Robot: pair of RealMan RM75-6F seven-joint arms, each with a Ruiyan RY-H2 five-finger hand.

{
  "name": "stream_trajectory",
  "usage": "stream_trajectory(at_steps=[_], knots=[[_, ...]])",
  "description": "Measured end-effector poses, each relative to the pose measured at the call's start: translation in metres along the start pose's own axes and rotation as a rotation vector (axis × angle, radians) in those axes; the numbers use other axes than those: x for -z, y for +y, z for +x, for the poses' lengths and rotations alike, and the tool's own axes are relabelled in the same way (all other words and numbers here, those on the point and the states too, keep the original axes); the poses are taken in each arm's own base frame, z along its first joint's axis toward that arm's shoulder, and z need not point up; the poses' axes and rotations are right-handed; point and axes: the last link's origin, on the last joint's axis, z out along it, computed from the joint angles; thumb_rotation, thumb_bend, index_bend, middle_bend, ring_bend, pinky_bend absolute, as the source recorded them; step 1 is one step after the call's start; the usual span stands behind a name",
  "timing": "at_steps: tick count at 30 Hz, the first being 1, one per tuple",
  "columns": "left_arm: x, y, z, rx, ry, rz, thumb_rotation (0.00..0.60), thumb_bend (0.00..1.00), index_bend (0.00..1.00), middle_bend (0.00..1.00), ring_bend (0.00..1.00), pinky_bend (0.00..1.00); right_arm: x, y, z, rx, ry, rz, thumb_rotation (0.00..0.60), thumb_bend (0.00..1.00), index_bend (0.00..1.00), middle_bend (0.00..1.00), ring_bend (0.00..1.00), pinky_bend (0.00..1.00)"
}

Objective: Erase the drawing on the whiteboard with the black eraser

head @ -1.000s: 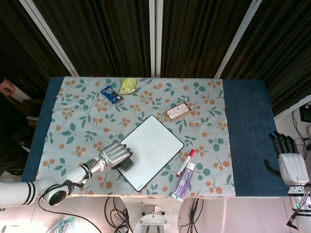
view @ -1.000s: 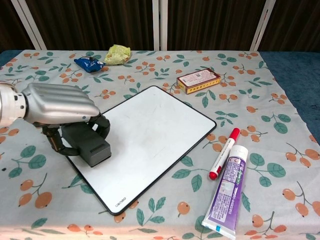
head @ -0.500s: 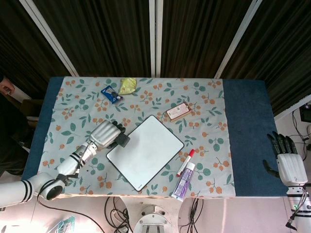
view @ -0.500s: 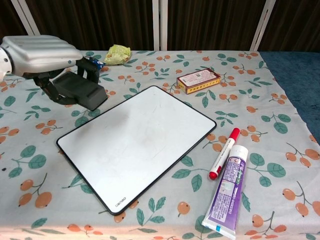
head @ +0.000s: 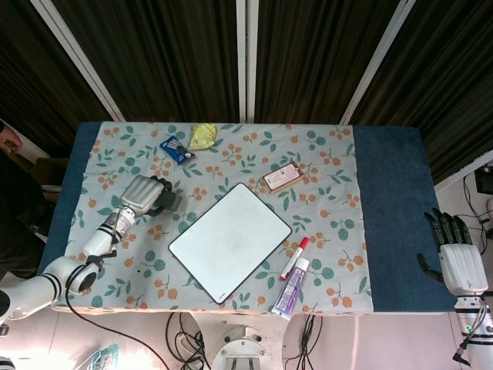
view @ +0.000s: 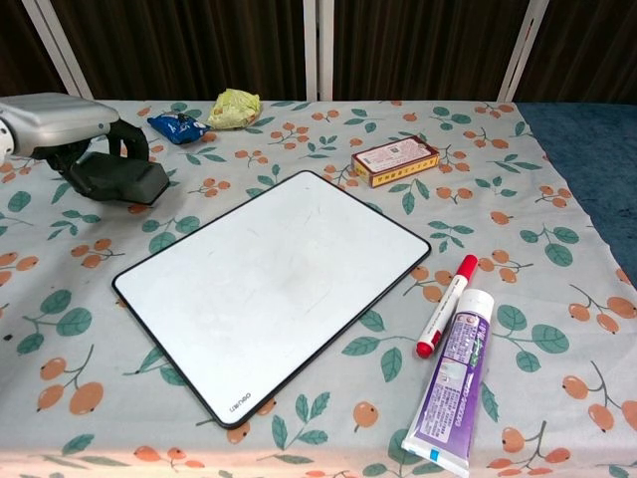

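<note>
Risk from here is a sloppy set-down: left hand (view: 62, 121) grips the black eraser (view: 114, 179) low over the table (head: 389, 223), whiteboard (view: 274, 284) well off to its right and looking wiped clean, so a tilted release could let the eraser tip or slide on the cloth. Can't tell whether the eraser already touches the cloth, and the fingers under it are hidden in both views, as is any faint residue on the board. Right hand (head: 460, 258) hangs past the table edge, fingers apart, holding nothing.
</note>
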Motion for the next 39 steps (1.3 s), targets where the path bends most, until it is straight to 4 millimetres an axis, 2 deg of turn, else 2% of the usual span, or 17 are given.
stream_trajectory(at_steps=[2, 4, 6, 8, 9, 21, 26, 30, 32, 39], knots=[[-0.001, 0.0, -0.004, 0.006, -0.015, -0.003, 0.6, 0.36, 0.62, 0.58, 0.48, 0.6, 0.0, 0.0, 0.0, 0.0, 0.002, 0.0, 0.6, 0.26, 0.0, 0.0, 0.0, 0.0], [-0.001, -0.001, -0.007, 0.014, -0.024, -0.007, 0.6, 0.32, 0.45, 0.44, 0.38, 0.51, 0.001, 0.0, 0.001, 0.002, 0.005, -0.002, 0.6, 0.26, 0.0, 0.0, 0.0, 0.0], [-0.001, 0.0, -0.009, 0.018, -0.027, -0.014, 0.6, 0.27, 0.24, 0.21, 0.23, 0.37, 0.001, 0.001, 0.001, 0.006, 0.007, -0.003, 0.6, 0.26, 0.0, 0.0, 0.0, 0.0], [0.0, -0.001, -0.01, 0.019, -0.017, -0.024, 0.6, 0.25, 0.13, 0.1, 0.13, 0.29, 0.002, 0.001, 0.001, 0.006, 0.006, -0.002, 0.6, 0.26, 0.0, 0.0, 0.0, 0.0], [0.0, -0.002, -0.01, 0.02, -0.009, -0.027, 0.6, 0.24, 0.09, 0.07, 0.11, 0.26, 0.002, 0.002, 0.001, 0.006, 0.005, -0.001, 0.6, 0.26, 0.0, 0.0, 0.0, 0.0], [0.012, -0.009, -0.007, -0.018, 0.025, -0.051, 0.6, 0.19, 0.08, 0.07, 0.08, 0.24, 0.003, 0.001, 0.004, 0.001, 0.011, 0.019, 0.6, 0.26, 0.0, 0.0, 0.0, 0.0], [0.034, -0.016, 0.001, -0.049, 0.059, -0.01, 0.6, 0.15, 0.07, 0.05, 0.06, 0.23, 0.005, 0.003, 0.008, -0.004, 0.019, 0.03, 0.6, 0.24, 0.0, 0.0, 0.0, 0.0], [0.067, -0.021, 0.006, -0.031, 0.138, 0.053, 0.6, 0.11, 0.07, 0.05, 0.06, 0.23, 0.007, 0.003, 0.011, -0.022, 0.033, 0.07, 0.6, 0.23, 0.0, 0.0, 0.0, 0.0], [0.09, -0.026, 0.007, -0.016, 0.194, 0.099, 0.6, 0.11, 0.07, 0.05, 0.06, 0.23, 0.007, 0.006, 0.012, -0.02, 0.053, 0.086, 0.6, 0.22, 0.0, 0.0, 0.0, 0.0], [0.182, -0.046, -0.005, 0.055, 0.329, 0.273, 0.6, 0.09, 0.07, 0.05, 0.06, 0.22, 0.005, 0.009, 0.008, 0.036, 0.074, 0.048, 0.6, 0.22, 0.0, 0.0, 0.0, 0.0]])
